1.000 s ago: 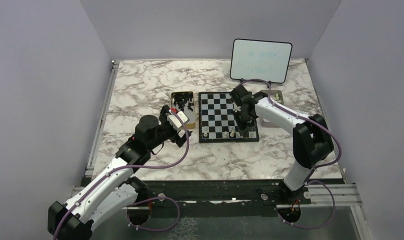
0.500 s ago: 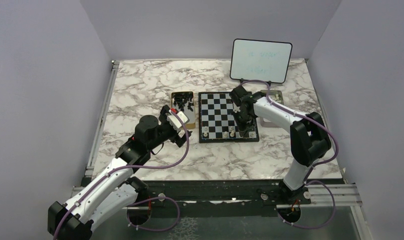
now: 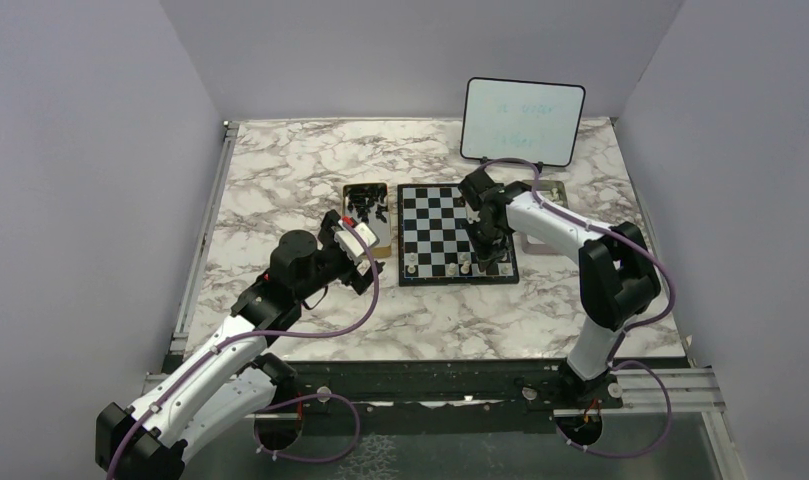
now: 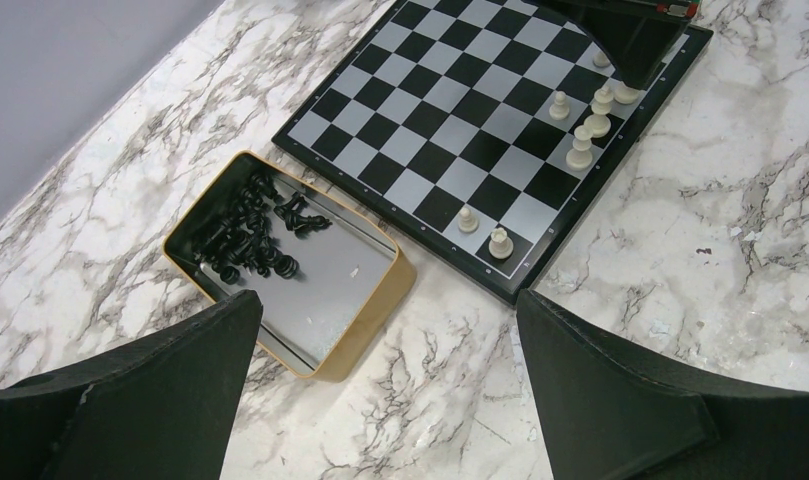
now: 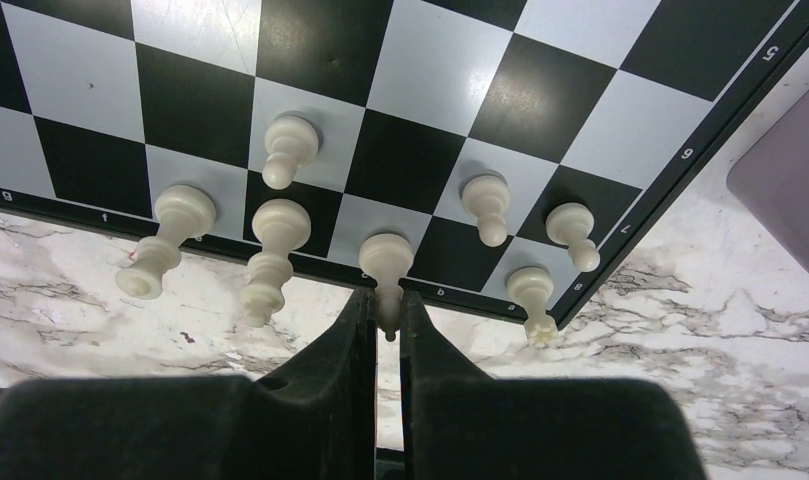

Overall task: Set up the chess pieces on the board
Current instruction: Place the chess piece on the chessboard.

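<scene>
Nine white chess pieces on the board, one of them in the near-shut right claw; left claw wide

Up top, the right gripper blocks part of the board's right side, and the white pieces are specks, kinds unreadable. Whiteboard writing: too faint. Left wrist view crops the board's far corner; black pieces in the tin merge into one heap. Right wrist: fingers hold a piece's head.
</scene>
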Available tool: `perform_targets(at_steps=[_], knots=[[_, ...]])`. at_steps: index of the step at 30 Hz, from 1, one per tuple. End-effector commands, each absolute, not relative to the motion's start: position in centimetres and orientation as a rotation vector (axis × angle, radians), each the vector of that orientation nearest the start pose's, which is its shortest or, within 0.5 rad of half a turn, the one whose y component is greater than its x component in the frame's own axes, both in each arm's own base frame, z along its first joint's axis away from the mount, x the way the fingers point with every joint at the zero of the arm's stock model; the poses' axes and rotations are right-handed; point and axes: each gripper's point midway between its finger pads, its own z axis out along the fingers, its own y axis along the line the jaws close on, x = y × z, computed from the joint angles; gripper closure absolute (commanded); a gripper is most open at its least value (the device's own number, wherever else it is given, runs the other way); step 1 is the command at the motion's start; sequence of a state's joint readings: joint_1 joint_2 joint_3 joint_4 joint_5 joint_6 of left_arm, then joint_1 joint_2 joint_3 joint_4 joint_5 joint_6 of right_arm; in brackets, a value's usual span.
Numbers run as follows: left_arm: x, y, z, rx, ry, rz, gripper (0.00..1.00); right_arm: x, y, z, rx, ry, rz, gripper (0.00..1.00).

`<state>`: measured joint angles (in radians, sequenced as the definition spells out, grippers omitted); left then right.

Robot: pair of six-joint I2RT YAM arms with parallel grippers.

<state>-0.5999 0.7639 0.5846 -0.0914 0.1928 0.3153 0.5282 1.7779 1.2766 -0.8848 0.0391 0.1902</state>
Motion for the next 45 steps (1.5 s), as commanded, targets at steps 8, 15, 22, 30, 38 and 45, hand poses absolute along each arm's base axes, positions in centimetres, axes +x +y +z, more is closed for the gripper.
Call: perform_targets(at_steps=[8, 15, 22, 30, 38, 45], knots=[[24.5, -19.3, 21.4, 0.933, 1.559, -0.373, 0.01, 28.6, 17.0, 5.2, -0.503, 2.922, 0.068, 0.94], [24.5, -19.3, 21.5, 0.931, 1.558, -0.372, 0.01, 28.4, 17.1, 5.0, -0.516, 2.933, 0.081, 0.91], [24.5, -19.3, 21.4, 0.931, 1.56, -0.372, 0.01, 28.6, 17.2, 5.1, -0.512, 2.926, 0.085, 0.85], [24.5, -19.3, 21.4, 0.934, 1.559, -0.372, 0.01, 29.1, 17.5, 6.0, -0.498, 2.898, 0.101, 0.77], [24.5, -19.3, 21.5, 0.931, 1.557, -0.369, 0.01, 29.3, 17.6, 7.2, -0.491, 2.875, 0.113, 0.71], [24.5, -19.2, 21.4, 0.924, 1.562, -0.369, 0.01, 31.0, 17.1, 10.5, -0.415, 2.772, 0.083, 0.65]])
